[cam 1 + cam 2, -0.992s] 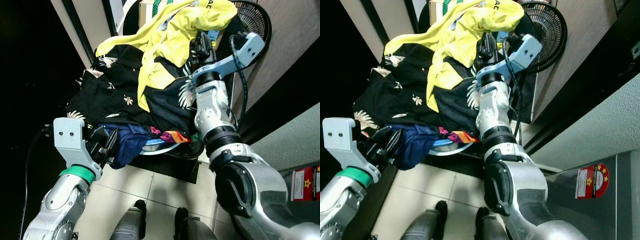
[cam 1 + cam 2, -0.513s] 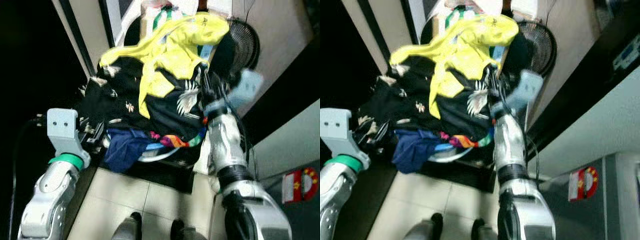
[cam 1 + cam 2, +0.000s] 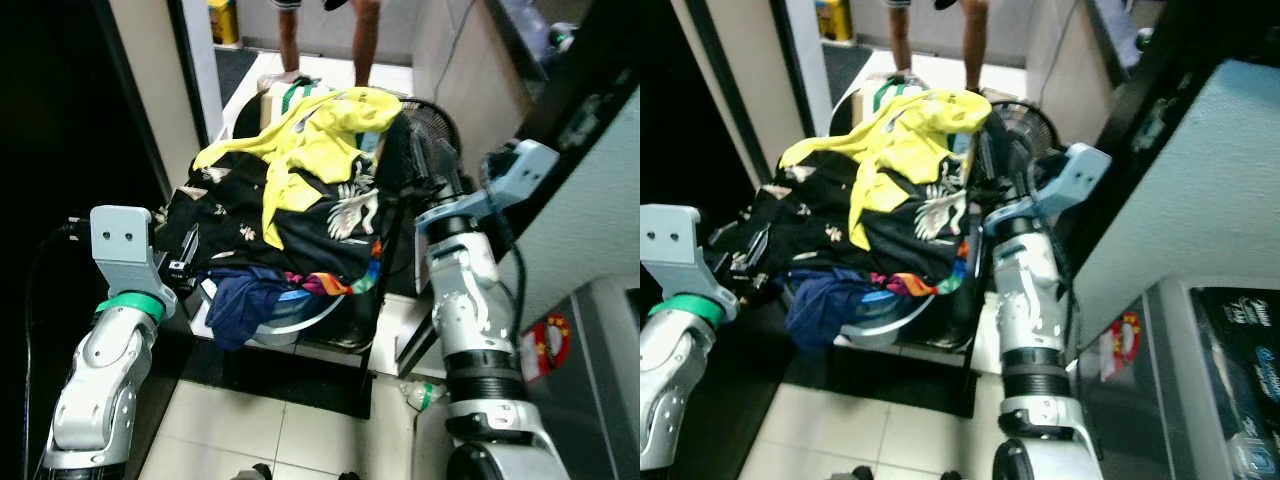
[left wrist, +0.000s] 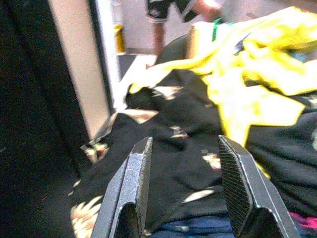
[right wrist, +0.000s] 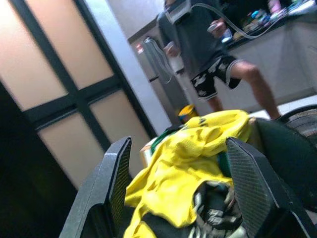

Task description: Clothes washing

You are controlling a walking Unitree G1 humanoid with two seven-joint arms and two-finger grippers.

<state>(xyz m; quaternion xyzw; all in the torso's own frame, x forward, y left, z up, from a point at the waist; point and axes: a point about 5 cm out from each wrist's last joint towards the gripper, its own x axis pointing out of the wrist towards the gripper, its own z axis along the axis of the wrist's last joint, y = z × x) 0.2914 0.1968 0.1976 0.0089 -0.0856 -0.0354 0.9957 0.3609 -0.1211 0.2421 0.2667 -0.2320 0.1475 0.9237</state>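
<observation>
Both grippers gape, empty: left gripper at the near-left edge of the clothes pile, right gripper at its right. The yellow shirt lies on top, farther back. Pickup not begun; you'd next keep both grippers open, drawn back from the fabric.

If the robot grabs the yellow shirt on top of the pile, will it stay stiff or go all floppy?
Probably floppy: the yellow shirt already lies draped and wrinkled over the black floral clothes. Likely light too, being thin cloth, and it may drag neighbouring clothes along.
</observation>
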